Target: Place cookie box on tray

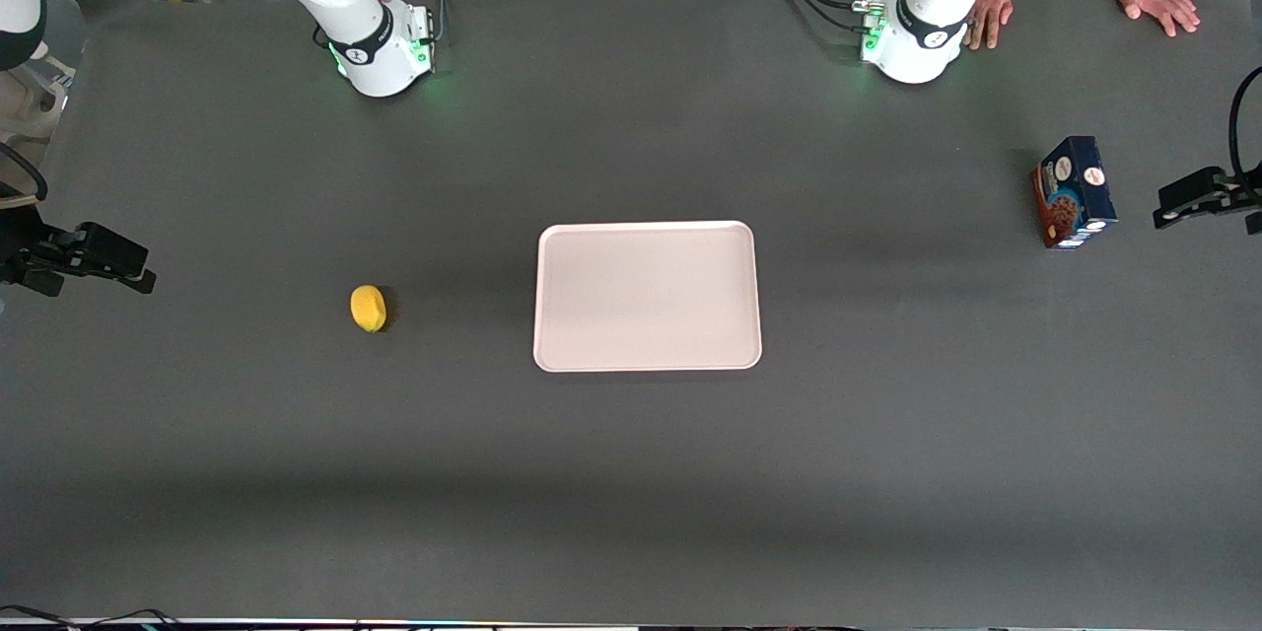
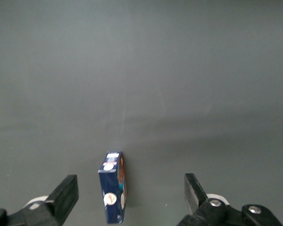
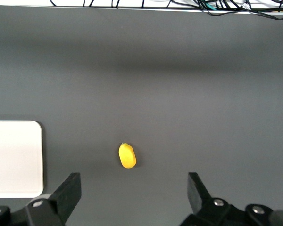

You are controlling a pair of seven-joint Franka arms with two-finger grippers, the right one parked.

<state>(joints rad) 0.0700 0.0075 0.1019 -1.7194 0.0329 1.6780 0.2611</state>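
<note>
The cookie box (image 1: 1075, 192), a slim navy carton with a brown-red cookie face, stands on the table toward the working arm's end. The left wrist view shows it (image 2: 113, 188) standing on edge below the gripper, apart from both fingers and closer to one of them. My left gripper (image 1: 1173, 202) hangs beside the box, farther toward that end of the table, and it is open and empty (image 2: 130, 186). The pale pinkish-white tray (image 1: 647, 229) lies flat and bare in the middle of the table, well away from the box. One end of it shows in the right wrist view (image 3: 14, 188).
A small yellow rounded lump (image 1: 368, 308) lies toward the parked arm's end and also shows in the right wrist view (image 3: 127, 156). A person's hands (image 1: 1154, 5) rest on the table edge near the working arm's base (image 1: 912, 44).
</note>
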